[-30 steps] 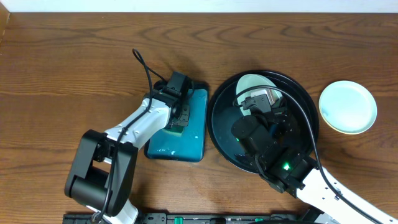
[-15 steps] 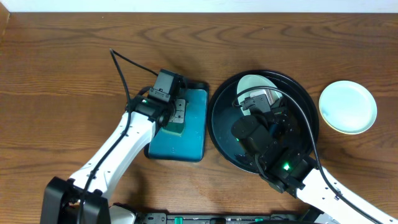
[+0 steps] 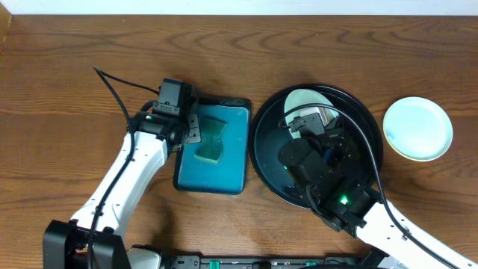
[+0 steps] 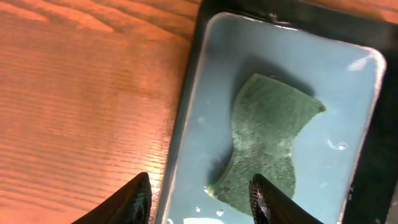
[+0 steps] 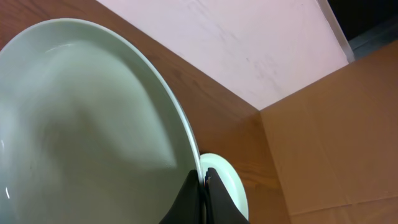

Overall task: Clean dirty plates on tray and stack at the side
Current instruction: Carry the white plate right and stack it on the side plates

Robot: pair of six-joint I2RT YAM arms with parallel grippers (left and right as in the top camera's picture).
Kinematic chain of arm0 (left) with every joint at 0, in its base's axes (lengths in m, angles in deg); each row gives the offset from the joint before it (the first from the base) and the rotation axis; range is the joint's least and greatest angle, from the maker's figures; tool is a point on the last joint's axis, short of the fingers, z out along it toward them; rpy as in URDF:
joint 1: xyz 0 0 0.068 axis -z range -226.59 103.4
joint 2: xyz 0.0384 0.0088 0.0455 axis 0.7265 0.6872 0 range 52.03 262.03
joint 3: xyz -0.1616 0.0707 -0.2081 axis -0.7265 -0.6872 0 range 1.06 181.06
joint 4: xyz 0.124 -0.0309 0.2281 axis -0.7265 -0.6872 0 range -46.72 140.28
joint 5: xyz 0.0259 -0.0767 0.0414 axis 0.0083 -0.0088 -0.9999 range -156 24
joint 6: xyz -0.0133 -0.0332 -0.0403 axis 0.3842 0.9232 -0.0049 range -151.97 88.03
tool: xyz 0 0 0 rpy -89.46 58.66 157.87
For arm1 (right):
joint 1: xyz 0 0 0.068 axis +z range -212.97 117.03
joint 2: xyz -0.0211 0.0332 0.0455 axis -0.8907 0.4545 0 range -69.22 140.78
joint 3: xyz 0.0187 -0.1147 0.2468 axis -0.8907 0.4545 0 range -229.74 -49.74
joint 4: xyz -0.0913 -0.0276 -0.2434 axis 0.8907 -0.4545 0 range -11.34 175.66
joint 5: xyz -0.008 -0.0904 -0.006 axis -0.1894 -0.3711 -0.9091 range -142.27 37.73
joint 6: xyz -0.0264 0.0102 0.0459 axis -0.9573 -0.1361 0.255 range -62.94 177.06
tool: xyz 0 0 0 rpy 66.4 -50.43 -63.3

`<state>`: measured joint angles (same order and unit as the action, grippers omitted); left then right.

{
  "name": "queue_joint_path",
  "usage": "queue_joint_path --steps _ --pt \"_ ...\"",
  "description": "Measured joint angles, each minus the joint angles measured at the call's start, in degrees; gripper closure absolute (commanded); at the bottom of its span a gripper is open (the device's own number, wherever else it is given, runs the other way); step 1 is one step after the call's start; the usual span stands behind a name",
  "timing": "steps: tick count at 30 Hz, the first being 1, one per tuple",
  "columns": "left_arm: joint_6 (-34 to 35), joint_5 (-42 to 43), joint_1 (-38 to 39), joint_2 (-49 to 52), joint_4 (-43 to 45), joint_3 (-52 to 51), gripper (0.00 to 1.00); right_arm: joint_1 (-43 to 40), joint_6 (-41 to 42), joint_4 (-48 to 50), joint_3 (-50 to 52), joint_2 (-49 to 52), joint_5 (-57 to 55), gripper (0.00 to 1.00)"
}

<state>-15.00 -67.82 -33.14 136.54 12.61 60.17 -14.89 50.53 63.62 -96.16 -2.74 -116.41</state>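
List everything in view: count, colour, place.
table: one, brown wood, under everything.
black tray: one, glossy black, round, right of centre.
teal tray: one, teal with black rim, left of black tray.
sponge: one, green, in teal tray.
held plate: one, mint-white, tilted over black tray.
side plate: one, mint-white, on table, far right.
left gripper: open, above teal tray.
right gripper: shut on held plate's rim.

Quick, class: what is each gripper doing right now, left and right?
Left gripper: open, holding nothing; the sponge lies loose in the teal tray.
Right gripper: closed on the rim of a pale plate.
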Motion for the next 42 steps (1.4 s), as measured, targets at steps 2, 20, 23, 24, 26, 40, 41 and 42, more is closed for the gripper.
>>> queue_joint_path --steps 2,20,23,24,26,40,41,42 --pt "0.2 0.0 -0.1 0.0 -0.1 0.0 0.47 0.0 0.0 0.1 0.0 0.0 0.0 0.99" --pt "0.9 0.0 -0.1 0.0 -0.2 0.0 0.46 -3.4 4.1 1.6 0.0 0.1 -0.9 0.99" --pt "0.9 0.0 -0.1 0.0 -0.3 0.0 0.46 -3.6 5.4 1.5 0.0 0.2 -0.7 0.99" --pt "0.9 0.0 -0.1 0.0 -0.2 0.0 0.46 -3.7 5.7 1.8 0.0 0.2 -0.4 0.99" --pt "0.9 0.0 -0.1 0.0 -0.3 0.0 0.46 -3.8 5.0 2.2 0.0 0.2 0.0 0.99" --pt "0.9 0.0 -0.1 0.0 -0.3 0.0 0.46 -4.2 -4.9 7.5 0.1 0.9 -4.7 0.99" --pt "0.9 0.0 -0.1 0.0 -0.3 0.0 0.46 -4.2 -4.3 8.2 0.1 1.0 -6.1 0.99" --pt "0.9 0.0 -0.1 0.0 -0.4 0.0 0.46 -4.2 -3.8 8.5 0.1 1.0 -7.4 0.99"
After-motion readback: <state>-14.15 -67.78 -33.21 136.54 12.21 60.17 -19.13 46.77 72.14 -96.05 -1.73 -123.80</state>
